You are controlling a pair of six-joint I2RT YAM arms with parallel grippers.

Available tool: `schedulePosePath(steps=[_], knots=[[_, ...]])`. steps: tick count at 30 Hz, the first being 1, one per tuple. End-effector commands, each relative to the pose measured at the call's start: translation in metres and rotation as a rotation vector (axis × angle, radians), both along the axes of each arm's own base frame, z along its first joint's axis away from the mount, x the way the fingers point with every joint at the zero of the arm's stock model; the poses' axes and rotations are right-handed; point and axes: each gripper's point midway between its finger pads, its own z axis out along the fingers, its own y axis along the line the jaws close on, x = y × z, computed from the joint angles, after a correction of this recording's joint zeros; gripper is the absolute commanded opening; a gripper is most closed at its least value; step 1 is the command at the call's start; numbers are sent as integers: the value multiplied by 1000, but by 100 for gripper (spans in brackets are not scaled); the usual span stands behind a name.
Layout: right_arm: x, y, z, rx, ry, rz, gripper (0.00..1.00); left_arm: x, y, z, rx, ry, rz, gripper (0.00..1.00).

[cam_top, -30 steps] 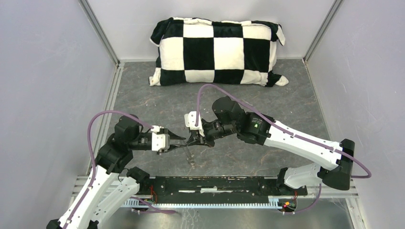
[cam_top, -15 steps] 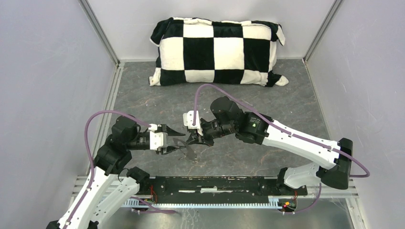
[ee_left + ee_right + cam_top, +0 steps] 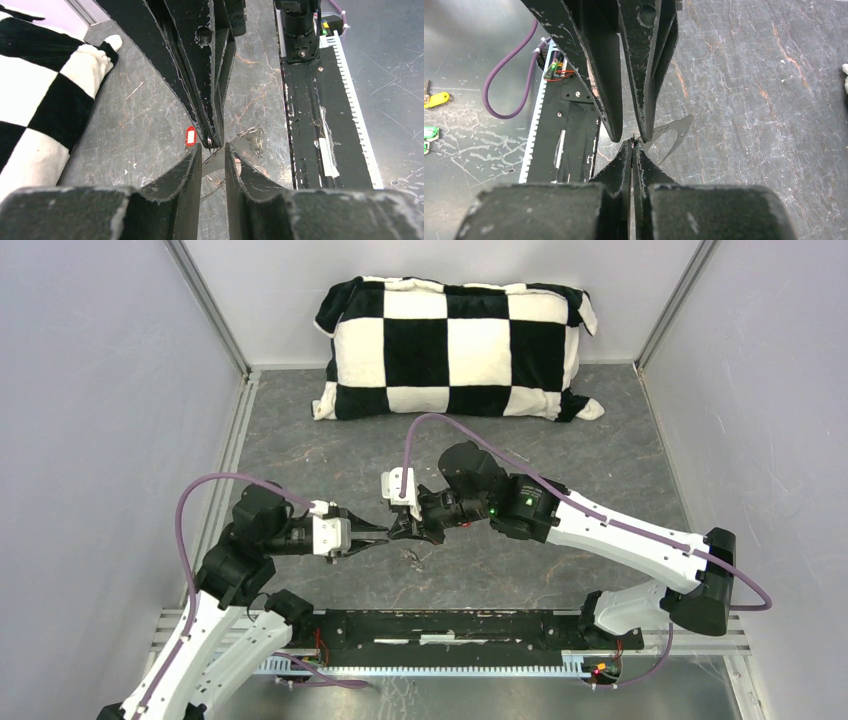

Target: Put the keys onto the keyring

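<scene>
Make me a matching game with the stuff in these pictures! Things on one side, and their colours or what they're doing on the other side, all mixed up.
Things:
1. pillow
2. key tag
3. cable
4. right claw

Matches:
A. purple
B. shut tight
C. black and white squares
D. red

Right pairs: 1-C, 2-D, 3-A, 4-B.
</scene>
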Motion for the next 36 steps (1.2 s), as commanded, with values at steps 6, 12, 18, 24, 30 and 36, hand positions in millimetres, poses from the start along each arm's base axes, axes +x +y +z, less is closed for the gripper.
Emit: schedulePosePath(steps=[6, 12, 18, 24, 30, 36], knots=[[0, 14, 37, 115, -25, 14, 0, 3, 0, -4, 24, 32, 10, 26], [-4, 14, 36, 114, -15, 33, 0, 7, 0, -1, 30, 5, 17, 2], [-4, 13, 35, 108, -11, 28, 3, 14, 3, -4, 44, -1, 56, 2], [-5, 13, 37, 133, 6, 17, 11, 29, 6, -3, 27, 33, 158, 2], [-4, 8, 38, 166, 2, -14, 30, 25, 4, 7, -4, 2, 134, 2], [3, -9, 49, 199, -75, -73, 54, 10, 4, 14, -10, -142, 39, 2]])
